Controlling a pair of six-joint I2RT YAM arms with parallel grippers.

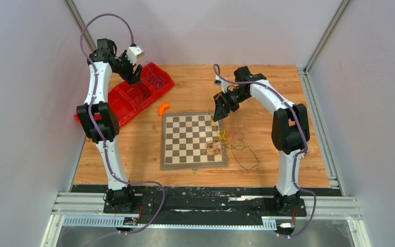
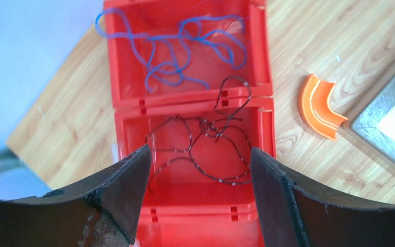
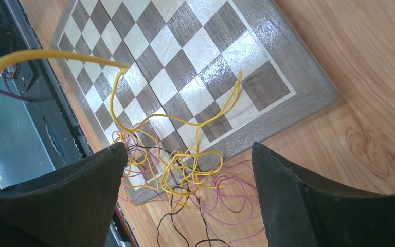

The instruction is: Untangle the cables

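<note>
**Top view.** Two white-and-black robot arms stand at the near edge of a wooden table [image 1: 267, 87]. The left gripper [image 1: 135, 77] hangs over a red bin [image 1: 133, 98] at the far left. The right gripper [image 1: 220, 112] hangs over the far right corner of a chessboard [image 1: 193, 139]. A tangle of cables [image 1: 220, 145] lies across the board's right edge, with one dark strand trailing onto the wood. An orange curved piece [image 1: 163, 108] sits between bin and board.

**Left wrist view.** The left gripper [image 2: 199, 152] is spread wide and grasps nothing. Below it the red bin [image 2: 259, 62] holds a blue cable [image 2: 175, 51] alone in its far compartment. A black cable [image 2: 205, 149] lies in the nearer compartment, one loop draped over the divider.

**Right wrist view.** The right gripper [image 3: 189, 146] is also spread, with nothing pinched between its fingers. Below lies the tangle of cables [image 3: 185, 172]: yellow, thin pink-purple and black strands knotted together. One yellow strand [image 3: 56, 54] rises close to the lens (where it ends is out of frame).

**Progress.** Two cables look sorted. The knot of at least three is not yet undone, so I judge the task under halfway.

**Setting.** The tabletop is pale grained wood, enclosed by plain lilac-grey walls [image 1: 20, 103]. A metal rail [image 1: 205, 206] runs along the near edge.
</note>
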